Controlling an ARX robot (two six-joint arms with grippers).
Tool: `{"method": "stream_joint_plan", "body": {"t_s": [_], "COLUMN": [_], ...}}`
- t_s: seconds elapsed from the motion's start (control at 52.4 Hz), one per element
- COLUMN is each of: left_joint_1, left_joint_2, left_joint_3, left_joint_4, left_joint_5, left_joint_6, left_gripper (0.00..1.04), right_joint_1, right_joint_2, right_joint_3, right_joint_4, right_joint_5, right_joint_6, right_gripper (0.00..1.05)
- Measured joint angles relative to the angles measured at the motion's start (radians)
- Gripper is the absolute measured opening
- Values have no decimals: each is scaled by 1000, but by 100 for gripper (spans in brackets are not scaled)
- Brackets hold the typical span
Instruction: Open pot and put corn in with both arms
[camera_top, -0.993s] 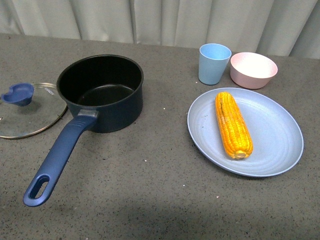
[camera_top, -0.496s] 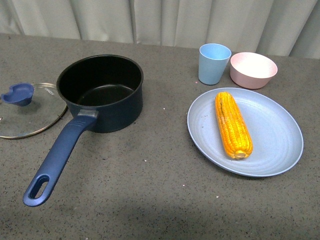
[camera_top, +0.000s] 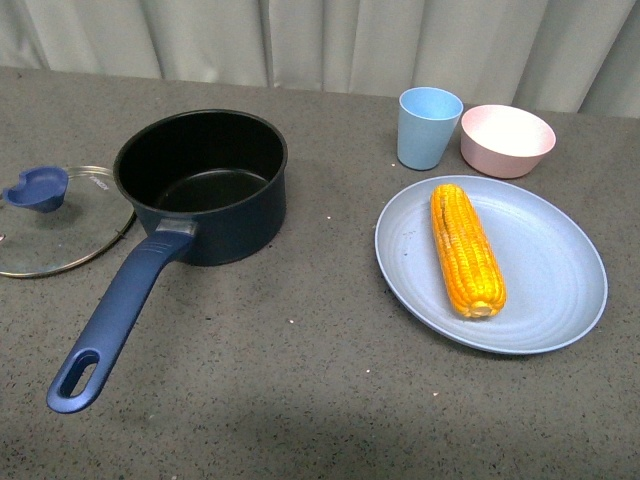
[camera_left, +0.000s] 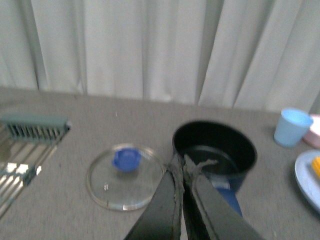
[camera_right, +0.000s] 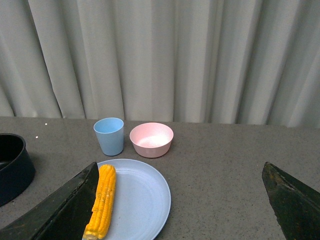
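Observation:
The navy pot (camera_top: 205, 185) stands open on the table, its black inside empty and its long handle (camera_top: 115, 315) pointing toward me. Its glass lid (camera_top: 55, 222) with the blue knob (camera_top: 37, 188) lies flat to the pot's left. The corn (camera_top: 465, 248) lies on a light blue plate (camera_top: 545, 270) at the right. Neither arm shows in the front view. In the left wrist view my left gripper (camera_left: 181, 167) is shut and empty, held above the table before the pot (camera_left: 215, 150) and lid (camera_left: 125, 176). In the right wrist view my right gripper (camera_right: 182, 200) is open wide, the corn (camera_right: 102, 199) beside one finger (camera_right: 65, 210).
A light blue cup (camera_top: 428, 126) and a pink bowl (camera_top: 506, 139) stand behind the plate. A grey curtain hangs along the table's far edge. A metal rack (camera_left: 25, 150) shows at the table's left side in the left wrist view.

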Motion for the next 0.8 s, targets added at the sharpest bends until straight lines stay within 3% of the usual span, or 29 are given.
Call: {"method": "stream_joint_plan", "body": {"t_s": [0.229,0.306,0.363,0.42,0.764,0.802], "left_joint_1": [0,0,0,0,0,0], "left_joint_2": [-82,-83,-83,-84,-84,-84], "left_joint_3": [0,0,0,0,0,0], "left_joint_4": [-60,-60,-60,-60,-60,-60], "left_joint_5": [0,0,0,0,0,0], "left_joint_6": [-1,0,0,0,0,0], "left_gripper": [6,20,34,45,100,100], "right_joint_1": [0,0,0,5,109,123], "right_joint_2": [0,0,64,172,1026,1109], "right_joint_3": [0,0,35,48,226,256], "right_joint_4": [0,0,-96,-72,418,428], "right_joint_5": [0,0,2,8,70,75], "right_joint_6": [0,0,-70,-117,-48,-26], "right_gripper": [96,96,96,96,96,96]}}
